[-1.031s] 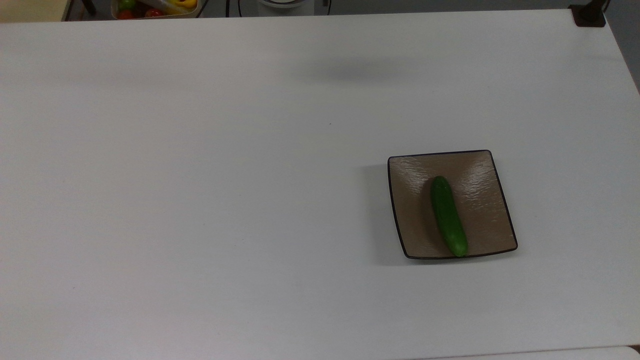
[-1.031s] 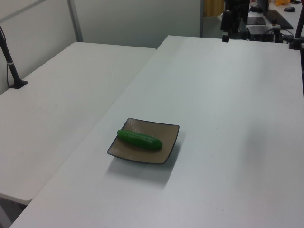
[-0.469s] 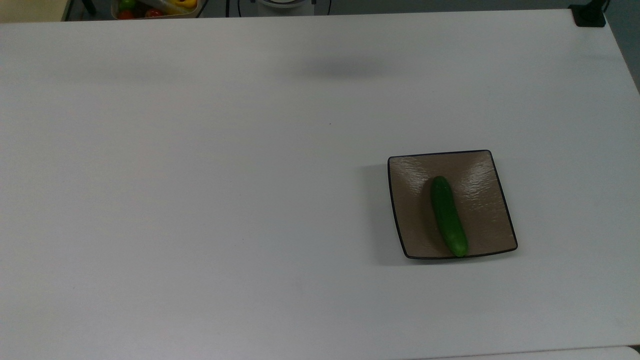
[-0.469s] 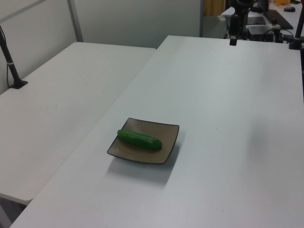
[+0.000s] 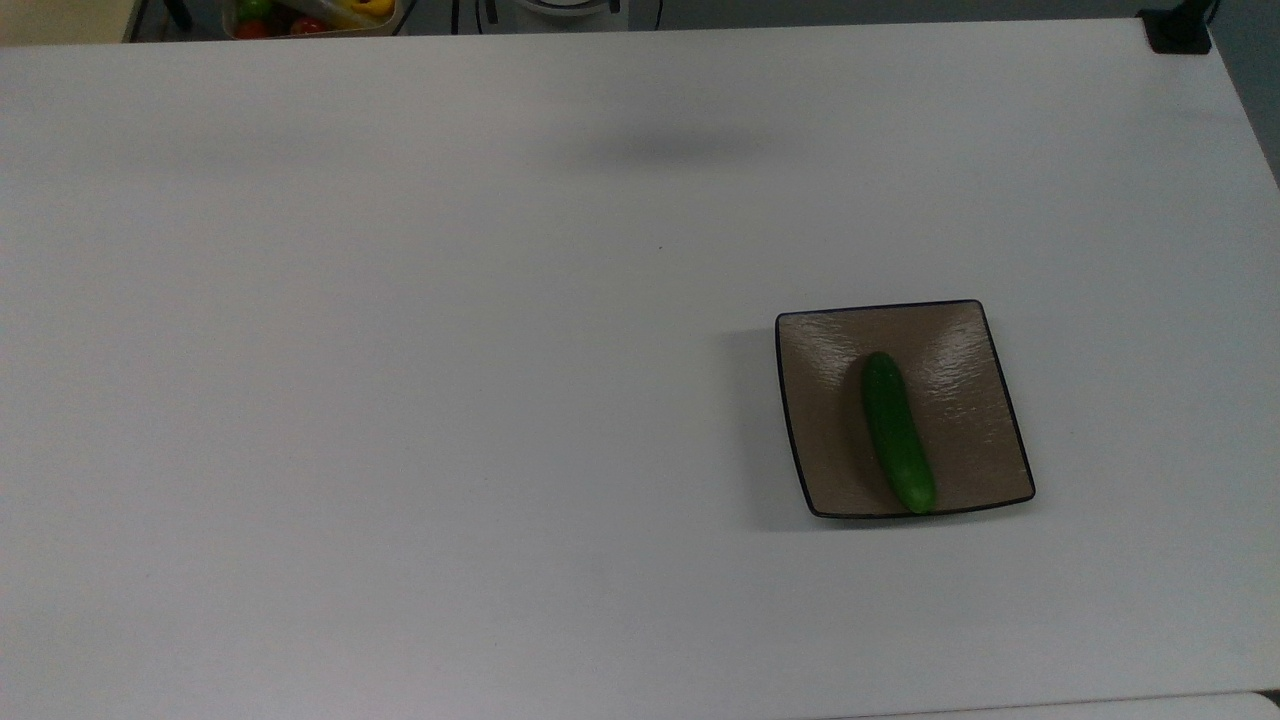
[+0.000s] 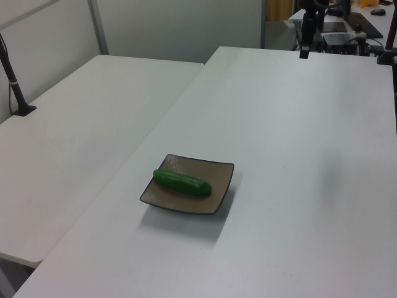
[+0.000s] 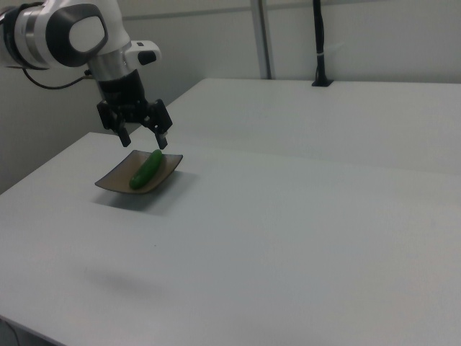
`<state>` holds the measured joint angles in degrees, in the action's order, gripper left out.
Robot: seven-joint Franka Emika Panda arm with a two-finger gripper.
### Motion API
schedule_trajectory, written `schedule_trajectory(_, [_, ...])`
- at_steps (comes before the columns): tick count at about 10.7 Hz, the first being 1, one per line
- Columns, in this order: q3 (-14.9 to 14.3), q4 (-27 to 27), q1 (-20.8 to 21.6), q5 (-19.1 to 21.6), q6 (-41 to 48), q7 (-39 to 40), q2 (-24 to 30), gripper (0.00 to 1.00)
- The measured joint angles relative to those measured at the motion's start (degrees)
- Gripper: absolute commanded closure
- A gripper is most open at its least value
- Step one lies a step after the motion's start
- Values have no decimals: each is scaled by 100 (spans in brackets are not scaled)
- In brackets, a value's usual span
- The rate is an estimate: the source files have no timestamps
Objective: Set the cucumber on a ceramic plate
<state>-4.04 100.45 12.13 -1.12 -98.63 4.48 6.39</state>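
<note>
From the top view, a white table (image 5: 400, 400) spread wide, and toward the top view's right sat a square brown plate (image 5: 960, 350) with a thin black rim. The cucumber (image 5: 897, 432) lay lengthwise inside it, one end near the plate's middle and the other touching the lower rim. It rested low in the plate's shallow dip, which I judged kept it from rolling off, so the task looked complete. At the table's far edge a bin (image 5: 310, 17) held red, yellow and green items, and a soft shadow (image 5: 670, 148) lay on the tabletop. From the left view, the plate (image 6: 220, 180) sat near the table's left edge, with the cucumber (image 6: 182, 182) across it and a second white table (image 6: 80, 136) alongside. From the right view, the white robot arm (image 7: 65, 32) reached in from the upper left, and its gripper (image 7: 142, 138) hung in the air with its two dark fingers spread wide apart and nothing between them. It appeared close to the plate (image 7: 112, 182) and cucumber (image 7: 146, 169), though I could not tell how far off it really hung; its spread fingers fit a release already made. No brand, label or writing could be read anywhere.
</note>
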Motion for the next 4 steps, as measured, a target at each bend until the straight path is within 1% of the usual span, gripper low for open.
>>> schedule_trajectory(4, [0,2,-3,66,-2,23,0,0])
